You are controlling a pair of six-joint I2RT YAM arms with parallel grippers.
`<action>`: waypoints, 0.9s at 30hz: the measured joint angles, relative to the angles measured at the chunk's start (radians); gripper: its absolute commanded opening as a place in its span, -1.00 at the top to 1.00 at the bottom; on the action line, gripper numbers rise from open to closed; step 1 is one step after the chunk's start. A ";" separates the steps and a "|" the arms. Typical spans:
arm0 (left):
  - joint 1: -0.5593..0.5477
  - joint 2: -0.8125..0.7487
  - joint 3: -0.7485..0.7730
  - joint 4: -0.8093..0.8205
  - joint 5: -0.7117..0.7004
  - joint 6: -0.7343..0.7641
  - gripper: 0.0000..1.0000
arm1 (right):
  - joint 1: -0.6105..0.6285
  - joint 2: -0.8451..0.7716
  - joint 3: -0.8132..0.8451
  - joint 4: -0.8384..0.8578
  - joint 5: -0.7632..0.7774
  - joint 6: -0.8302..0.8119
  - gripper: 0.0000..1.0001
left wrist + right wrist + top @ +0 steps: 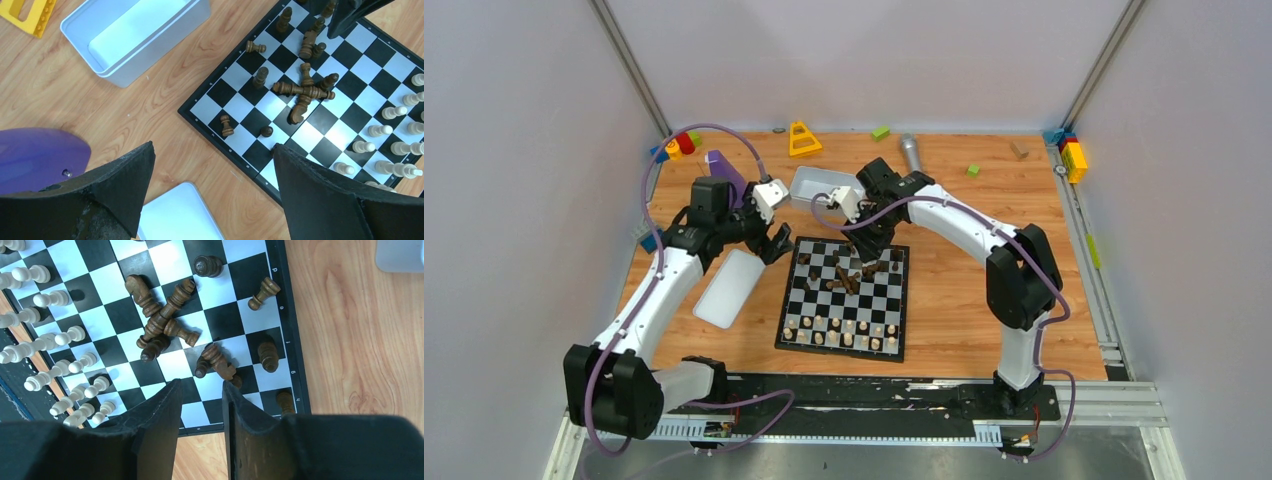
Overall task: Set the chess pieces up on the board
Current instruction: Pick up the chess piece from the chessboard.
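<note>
The checkered board (879, 295) lies mid-table. Pale chess pieces (844, 330) stand in two rows along its near edge. Dark brown pieces (849, 278) lie toppled in a pile near the middle, with a few scattered toward the far edge. My left gripper (776, 243) is open and empty, over the table by the board's far-left corner. In its wrist view (214, 146) the dark pile (305, 90) and pale rows (395, 135) show. My right gripper (867, 255) hovers over the far part of the board; its wrist view (201, 384) shows the jaws narrowly apart and empty, just short of the pile (165, 322).
A white tray (824, 185) sits beyond the board and a flat white lid (729, 288) to its left. A purple object (724, 170), a yellow block (804, 140), a grey cylinder (911, 152) and coloured blocks (1072, 155) lie along the back.
</note>
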 measured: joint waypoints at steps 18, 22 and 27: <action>0.018 -0.027 -0.010 -0.037 -0.002 0.000 -0.91 | 0.046 0.131 0.024 -0.002 0.088 -0.044 0.29; 0.018 -0.031 -0.014 -0.039 -0.002 0.000 -0.92 | 0.050 0.137 0.033 -0.002 0.091 -0.044 0.29; 0.019 -0.031 -0.014 -0.039 -0.002 0.000 -0.92 | 0.051 0.137 0.045 -0.003 0.088 -0.043 0.29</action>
